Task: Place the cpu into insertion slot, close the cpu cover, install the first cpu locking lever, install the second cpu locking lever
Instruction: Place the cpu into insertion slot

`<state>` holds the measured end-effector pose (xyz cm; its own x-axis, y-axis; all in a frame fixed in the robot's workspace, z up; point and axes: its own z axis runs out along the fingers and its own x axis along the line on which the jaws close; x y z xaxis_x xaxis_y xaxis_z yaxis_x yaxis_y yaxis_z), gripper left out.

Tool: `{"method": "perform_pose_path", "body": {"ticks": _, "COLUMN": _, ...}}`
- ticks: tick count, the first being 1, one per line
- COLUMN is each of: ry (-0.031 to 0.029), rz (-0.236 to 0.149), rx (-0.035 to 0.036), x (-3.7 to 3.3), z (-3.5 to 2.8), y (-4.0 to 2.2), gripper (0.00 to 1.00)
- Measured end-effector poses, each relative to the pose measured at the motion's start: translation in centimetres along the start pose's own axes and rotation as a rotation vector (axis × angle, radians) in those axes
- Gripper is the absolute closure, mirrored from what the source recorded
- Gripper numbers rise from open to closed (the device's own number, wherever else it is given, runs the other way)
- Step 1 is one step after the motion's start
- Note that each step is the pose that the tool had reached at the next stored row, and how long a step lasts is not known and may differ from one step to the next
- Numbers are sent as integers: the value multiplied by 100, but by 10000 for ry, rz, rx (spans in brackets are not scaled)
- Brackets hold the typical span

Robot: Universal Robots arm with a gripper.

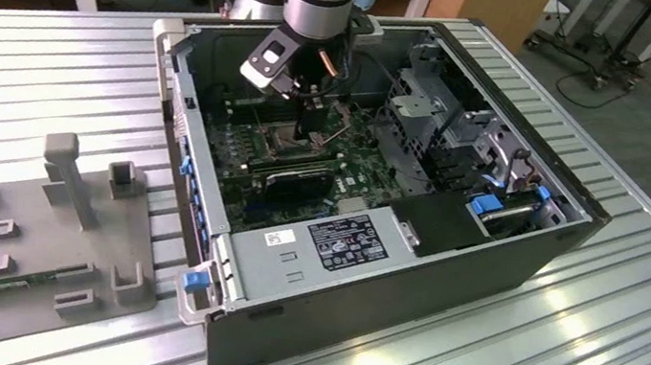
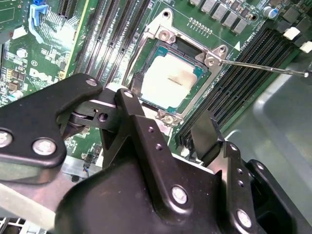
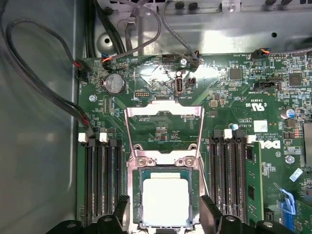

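my black gripper (image 3: 165, 207) hangs open and empty, one finger on either side of the small silvery-beige square cpu (image 3: 165, 192). the cpu lies in the metal-rimmed square insertion slot (image 3: 135, 190). the thin silvery cpu cover (image 3: 164, 112) is swung open off the slot, over the green motherboard (image 3: 234, 97).

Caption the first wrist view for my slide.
The cpu seated in the insertion slot, cpu cover open, gripper open astride it.

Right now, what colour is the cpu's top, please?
The cpu is pale silvery-beige, best seen in the first wrist view.
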<state>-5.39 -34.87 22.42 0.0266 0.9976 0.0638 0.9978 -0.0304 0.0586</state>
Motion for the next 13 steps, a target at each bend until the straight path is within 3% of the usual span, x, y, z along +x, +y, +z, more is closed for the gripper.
{"method": "perform_pose_path", "body": {"ticks": 4, "ry": -5, "rz": 0, "rx": 0, "x": 0, "z": 0, "y": 0, "gripper": 34}}
{"method": "perform_pose_path", "body": {"ticks": 8, "ry": -11, "rz": -1, "rx": -1, "x": 0, "z": 0, "y": 0, "gripper": 53}}
{"method": "perform_pose_path", "body": {"ticks": 13, "ry": -17, "rz": -1, "rx": -1, "x": 0, "z": 0, "y": 0, "gripper": 65}}
